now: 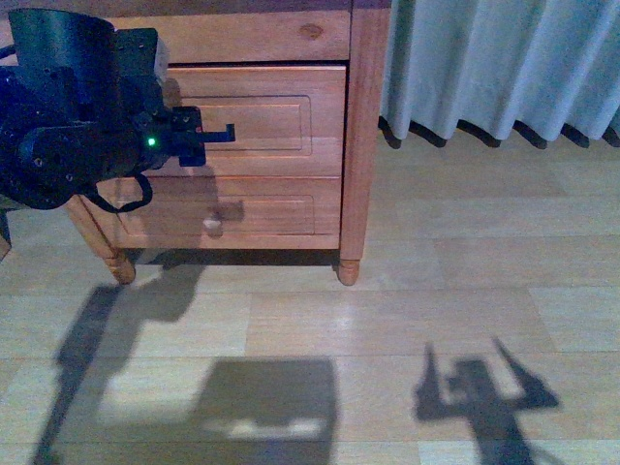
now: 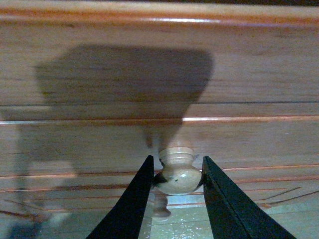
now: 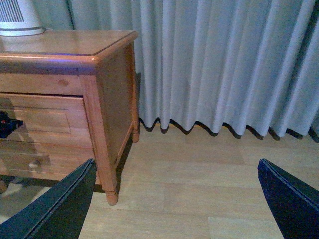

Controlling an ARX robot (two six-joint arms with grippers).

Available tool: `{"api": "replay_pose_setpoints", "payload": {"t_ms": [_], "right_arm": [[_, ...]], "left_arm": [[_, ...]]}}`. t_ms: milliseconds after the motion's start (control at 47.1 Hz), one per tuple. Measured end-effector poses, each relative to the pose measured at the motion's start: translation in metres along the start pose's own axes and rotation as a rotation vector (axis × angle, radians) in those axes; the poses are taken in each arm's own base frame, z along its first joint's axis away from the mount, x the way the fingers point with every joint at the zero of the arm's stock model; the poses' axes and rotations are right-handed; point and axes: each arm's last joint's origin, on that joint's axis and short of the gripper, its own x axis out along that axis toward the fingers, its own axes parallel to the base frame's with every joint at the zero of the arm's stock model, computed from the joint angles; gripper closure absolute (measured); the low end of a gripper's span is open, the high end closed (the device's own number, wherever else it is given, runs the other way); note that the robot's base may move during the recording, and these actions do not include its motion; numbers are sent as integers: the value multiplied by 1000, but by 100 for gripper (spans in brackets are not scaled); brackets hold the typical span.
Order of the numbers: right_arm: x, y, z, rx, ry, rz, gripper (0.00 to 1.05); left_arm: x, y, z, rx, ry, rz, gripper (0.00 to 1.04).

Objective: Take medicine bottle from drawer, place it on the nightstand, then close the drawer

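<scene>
The honey-brown nightstand (image 1: 363,145) stands at the upper left of the front view. Its taller-fronted drawer (image 1: 281,116) looks pushed in, with no gap showing. My left gripper (image 1: 218,134) is at that drawer's front. In the left wrist view the left gripper (image 2: 177,181) is shut on the round wooden drawer knob (image 2: 178,174), one black finger on each side. My right gripper (image 3: 177,199) is open and empty above the floor, to the right of the nightstand (image 3: 107,99). The medicine bottle is not in view.
The shallower drawer (image 1: 281,208) with its own knob (image 1: 212,226) sits below. A white ribbed device (image 3: 17,17) stands on the nightstand top (image 3: 65,42). A grey curtain (image 1: 504,58) hangs to the right. Wood floor (image 1: 436,291) spreads in front.
</scene>
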Motion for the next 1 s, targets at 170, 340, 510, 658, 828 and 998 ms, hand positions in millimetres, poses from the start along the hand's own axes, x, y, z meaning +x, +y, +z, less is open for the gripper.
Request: {"api": "replay_pose_setpoints", "payload": {"t_ms": [170, 340, 510, 658, 828, 998], "right_arm": [[0, 0, 0, 0, 0, 0, 7], [0, 0, 0, 0, 0, 0, 7], [0, 0, 0, 0, 0, 0, 7], [0, 0, 0, 0, 0, 0, 7], [0, 0, 0, 0, 0, 0, 7], [0, 0, 0, 0, 0, 0, 7]], "left_arm": [[-6, 1, -4, 1, -1, 9, 79], [-36, 0, -19, -5, 17, 14, 79], [-82, -5, -40, -18, 48, 16, 79], [-122, -10, -57, -31, 78, 16, 79], [-156, -12, -71, -55, 107, 15, 79], [-180, -16, -82, -80, 125, 22, 79]]}}
